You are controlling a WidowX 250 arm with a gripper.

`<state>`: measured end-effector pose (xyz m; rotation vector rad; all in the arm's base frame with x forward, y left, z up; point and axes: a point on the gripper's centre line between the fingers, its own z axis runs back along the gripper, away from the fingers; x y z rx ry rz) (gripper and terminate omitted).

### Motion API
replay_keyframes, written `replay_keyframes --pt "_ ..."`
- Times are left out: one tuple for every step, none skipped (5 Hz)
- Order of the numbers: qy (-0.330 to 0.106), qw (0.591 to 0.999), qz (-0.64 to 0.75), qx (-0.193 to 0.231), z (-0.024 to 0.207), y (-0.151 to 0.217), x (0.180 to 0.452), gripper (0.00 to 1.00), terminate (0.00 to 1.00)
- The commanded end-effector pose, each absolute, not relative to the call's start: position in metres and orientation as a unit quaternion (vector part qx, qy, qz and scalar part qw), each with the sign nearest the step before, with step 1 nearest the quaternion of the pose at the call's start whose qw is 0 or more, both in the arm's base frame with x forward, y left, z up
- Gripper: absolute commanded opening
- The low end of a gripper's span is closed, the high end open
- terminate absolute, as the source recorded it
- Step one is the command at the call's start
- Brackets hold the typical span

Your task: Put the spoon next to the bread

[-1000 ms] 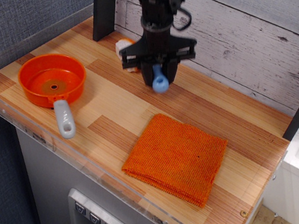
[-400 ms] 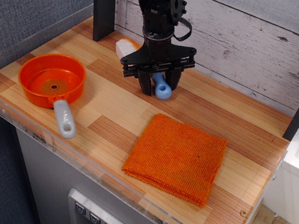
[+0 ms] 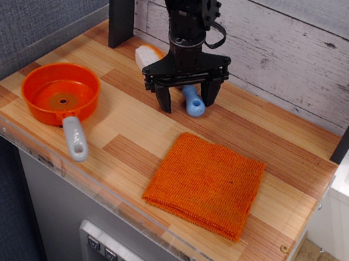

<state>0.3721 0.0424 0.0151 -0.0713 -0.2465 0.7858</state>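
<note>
An orange cloth [image 3: 207,186] is laid at the front of the tabletop [image 3: 125,142], and an orange pan [image 3: 60,93] is placed to the left. Further back, the gripper [image 3: 185,100] is spread, its fingers on both sides of the spoon [image 3: 192,101], which is lying on the wood. Behind it, near the wall, the bread [image 3: 148,55] is seen.
</note>
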Motion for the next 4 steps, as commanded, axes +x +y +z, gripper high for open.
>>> replay_keyframes --pt "-0.191 0.907 0.373 -0.046 0.07 0.039 0.37 1.0 0.0" --pt "-0.248 0.901 0.352 -0.054 0.11 0.023 0.368 1.0 0.0" --pt "-0.29 0.892 0.339 -0.071 0.145 0.009 0.362 1.0 0.0" --pt "-0.292 0.895 0.331 -0.071 0.151 0.005 0.358 1.0 0.0"
